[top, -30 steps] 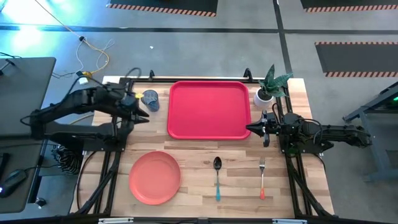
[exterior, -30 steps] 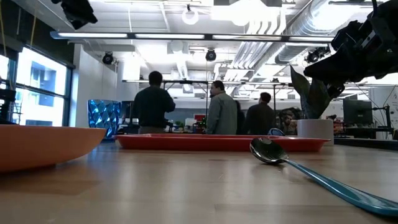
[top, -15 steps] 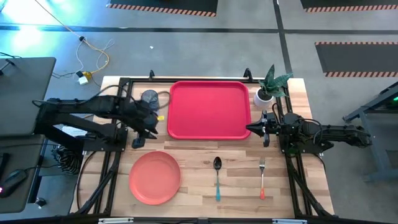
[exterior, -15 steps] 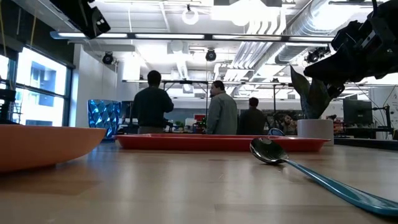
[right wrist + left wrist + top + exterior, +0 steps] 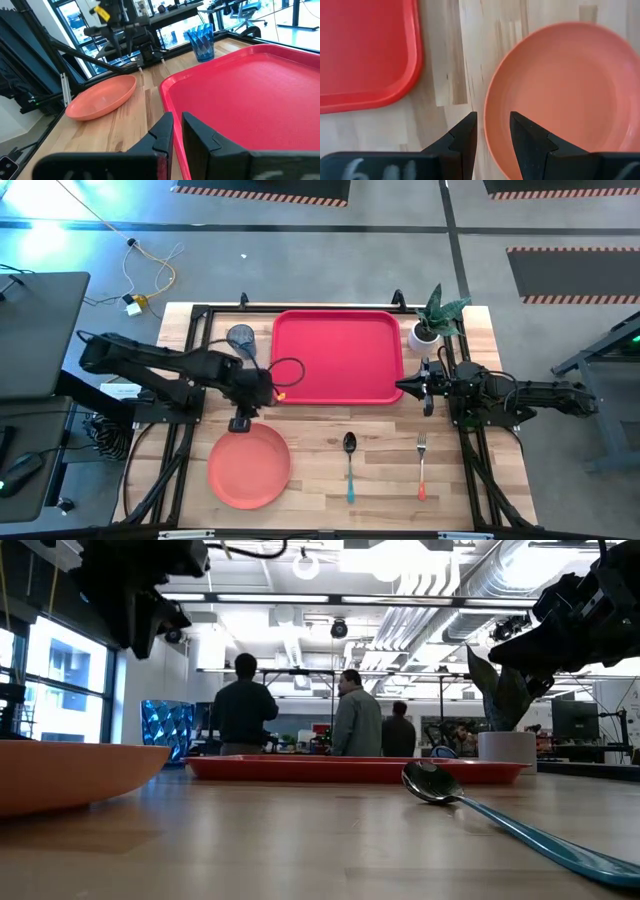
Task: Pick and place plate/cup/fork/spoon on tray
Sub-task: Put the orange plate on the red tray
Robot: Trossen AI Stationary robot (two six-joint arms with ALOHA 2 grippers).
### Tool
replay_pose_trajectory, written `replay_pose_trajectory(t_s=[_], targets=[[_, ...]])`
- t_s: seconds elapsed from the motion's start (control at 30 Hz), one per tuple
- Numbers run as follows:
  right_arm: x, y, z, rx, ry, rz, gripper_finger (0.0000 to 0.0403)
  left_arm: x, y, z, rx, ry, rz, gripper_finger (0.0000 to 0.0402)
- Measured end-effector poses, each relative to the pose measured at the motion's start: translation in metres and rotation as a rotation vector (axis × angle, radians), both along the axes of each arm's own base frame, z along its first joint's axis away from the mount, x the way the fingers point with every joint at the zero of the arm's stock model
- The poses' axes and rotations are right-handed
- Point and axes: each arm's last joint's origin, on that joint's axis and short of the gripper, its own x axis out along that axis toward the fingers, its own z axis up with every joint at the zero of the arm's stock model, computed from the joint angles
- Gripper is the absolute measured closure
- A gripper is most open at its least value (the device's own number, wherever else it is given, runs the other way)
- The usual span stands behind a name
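Note:
The salmon-pink plate lies on the table near the front left. The red tray lies at the far middle. The blue cup stands left of the tray. The teal-handled spoon and the orange-handled fork lie in front of the tray. My left gripper is open and points down above the plate's far rim, with one finger on each side of it. The low view shows the gripper well above the plate. My right gripper is shut and hovers at the tray's right edge.
A white pot with a green plant stands at the far right corner, beside the right arm. Bare wood shows between the tray and the plate. Several people stand in the room beyond the table.
My left gripper has swung from beside the cup toward the table's near edge and to the right. It has tipped down and now stands over the plate's far rim.

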Motion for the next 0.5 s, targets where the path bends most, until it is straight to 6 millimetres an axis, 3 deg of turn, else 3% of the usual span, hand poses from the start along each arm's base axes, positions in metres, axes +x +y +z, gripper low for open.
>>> replay_pose_trajectory(t_s=[0.5], targets=[[0.0, 0.0, 0.0, 0.0, 0.0, 0.0, 0.0373, 0.025, -0.014, -0.041, 0.027, 0.162, -0.067, 0.0296]])
